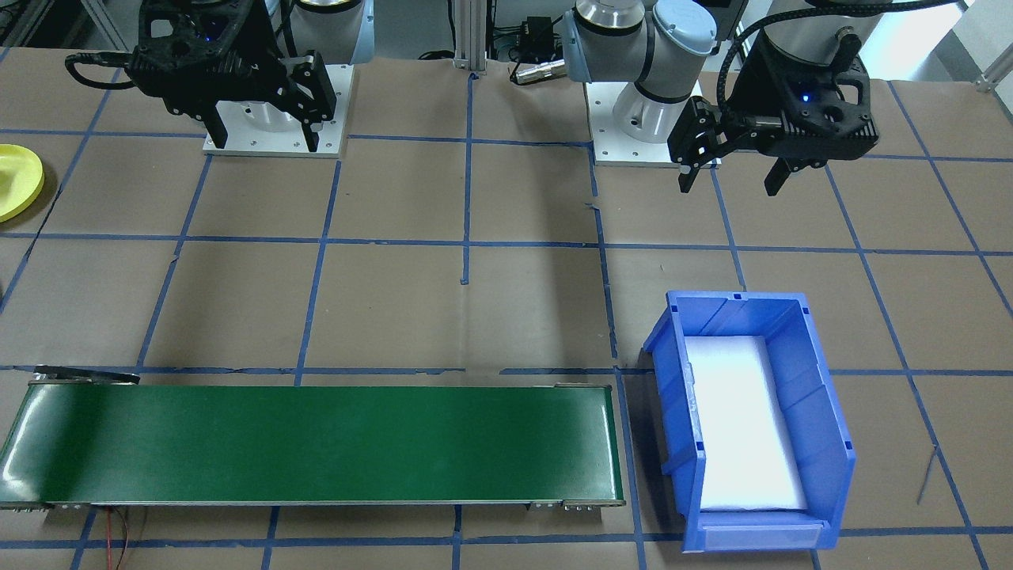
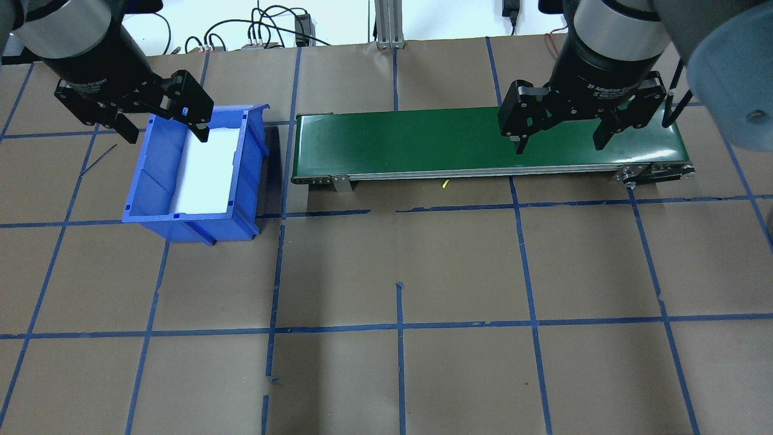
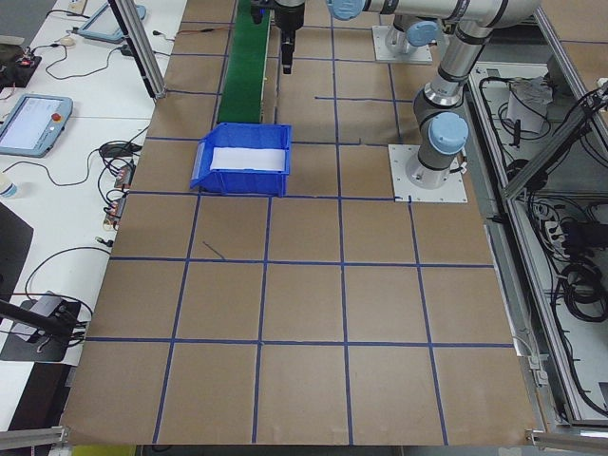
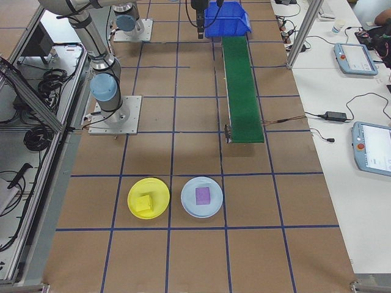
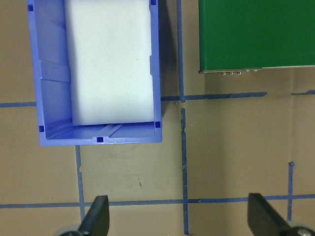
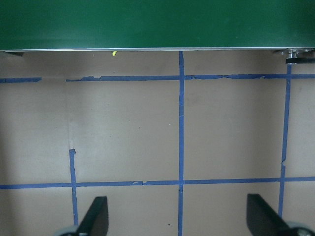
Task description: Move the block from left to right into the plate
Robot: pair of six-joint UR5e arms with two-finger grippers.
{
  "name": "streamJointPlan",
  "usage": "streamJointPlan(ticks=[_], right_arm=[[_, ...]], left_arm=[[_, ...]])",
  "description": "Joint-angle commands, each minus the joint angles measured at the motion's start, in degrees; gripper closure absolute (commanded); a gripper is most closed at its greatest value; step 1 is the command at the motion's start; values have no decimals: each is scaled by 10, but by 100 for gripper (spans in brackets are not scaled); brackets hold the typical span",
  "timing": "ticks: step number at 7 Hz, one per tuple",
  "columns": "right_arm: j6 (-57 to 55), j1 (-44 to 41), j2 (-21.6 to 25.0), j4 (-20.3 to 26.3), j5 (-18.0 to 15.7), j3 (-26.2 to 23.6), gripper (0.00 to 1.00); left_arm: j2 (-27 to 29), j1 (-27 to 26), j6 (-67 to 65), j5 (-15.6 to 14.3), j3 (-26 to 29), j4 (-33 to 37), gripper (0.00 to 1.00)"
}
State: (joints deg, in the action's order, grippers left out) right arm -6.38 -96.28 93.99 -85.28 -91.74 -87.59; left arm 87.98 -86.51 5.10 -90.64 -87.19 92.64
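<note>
From the front-facing camera, the left hand [image 1: 732, 178] hangs spread wide with nothing between its fingers, above bare counter [image 1: 522, 309]; the blue bin [image 1: 752, 419] sits ahead of it, away from the robot. The right hand [image 1: 265, 134] is likewise spread and empty, with the green conveyor belt [image 1: 316, 443] out in front of it and an edge of the yellow plate [image 1: 17, 180] off to its outer side.

Overhead, the left hand [image 2: 163, 130] hovers by the bin's [image 2: 199, 169] far end, and the right hand [image 2: 561, 142] hangs over the belt [image 2: 423, 142], both gaping.

In the exterior right view, the plate [image 4: 148, 198] lies well to the outer side of the right hand, past the belt's [image 4: 241, 85] near end, with a yellow block [image 4: 143, 204] resting on it. Just beside it, a pale blue plate [image 4: 201, 196] carries a purple block [image 4: 202, 195].

The left wrist camera looks down on the bin [image 5: 96, 73], white-lined, between parted fingertips [image 5: 96, 214]. The right wrist camera shows parted fingertips [image 6: 96, 216] over taped counter [image 6: 128, 128].
</note>
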Motion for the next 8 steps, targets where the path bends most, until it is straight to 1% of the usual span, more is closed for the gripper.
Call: streamJointPlan(ticks=[1,4,5,6,8], right_arm=[[-4,-2,-19,12,0,25,0],[0,3,-21,6,9,24,0],[0,4,-23,-8,9,26,0],[7,7,-25,-9,9,30,0],[20,10,-29,-15,9,21,0]], left_arm=[[0,-1,0,0,0,0,0],[0,-1,0,0,0,0,0],[0,1,0,-1,0,0,0],[0,0,0,0,0,0,0],[0,-1,0,-1,0,0,0]])
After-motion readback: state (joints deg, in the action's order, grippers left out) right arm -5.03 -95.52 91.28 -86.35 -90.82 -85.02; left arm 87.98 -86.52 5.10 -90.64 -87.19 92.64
